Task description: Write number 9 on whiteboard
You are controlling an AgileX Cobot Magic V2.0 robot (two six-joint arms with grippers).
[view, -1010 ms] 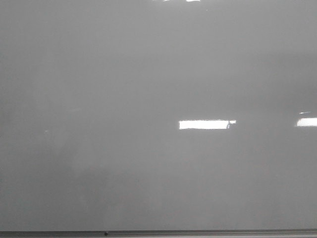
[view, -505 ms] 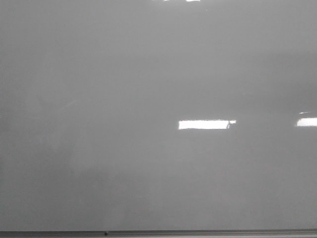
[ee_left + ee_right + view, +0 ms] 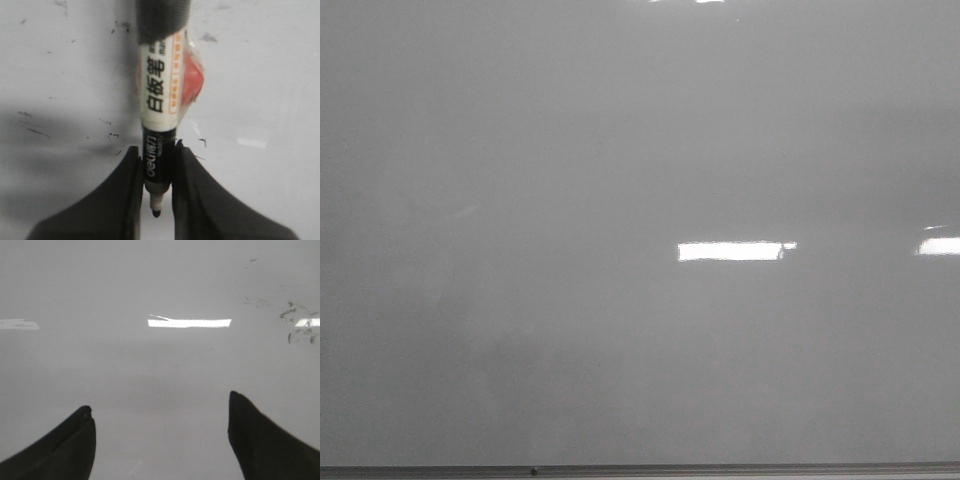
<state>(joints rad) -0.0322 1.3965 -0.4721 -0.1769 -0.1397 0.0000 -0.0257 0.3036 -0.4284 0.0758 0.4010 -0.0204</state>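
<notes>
Grey-white whiteboard (image 3: 620, 150) fills the front view, grey frame along its bottom edge, w/ bright light reflections (image 3: 730, 251); no 9 drawn on it. Left gripper (image 3: 156, 185) clamped on a black-and-white marker (image 3: 159, 115), tip just off the board. Right gripper (image 3: 160, 435) spread wide, holding nothing, over bare board w/ faint black smudges (image 3: 299, 322).

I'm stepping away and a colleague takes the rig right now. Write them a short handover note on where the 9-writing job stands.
Left gripper: shut on the black whiteboard marker, cap off, tip exposed between the fingers.
Right gripper: open, holding nothing, facing the board.
Whiteboard: fills the front view; only light reflections and faint smudges, no drawn figure visible.
Done: marker picked up and uncapped.
Left: pass the marker to the right gripper, then bring the tip to the board and draw the whole 9, loop and tail.
</notes>
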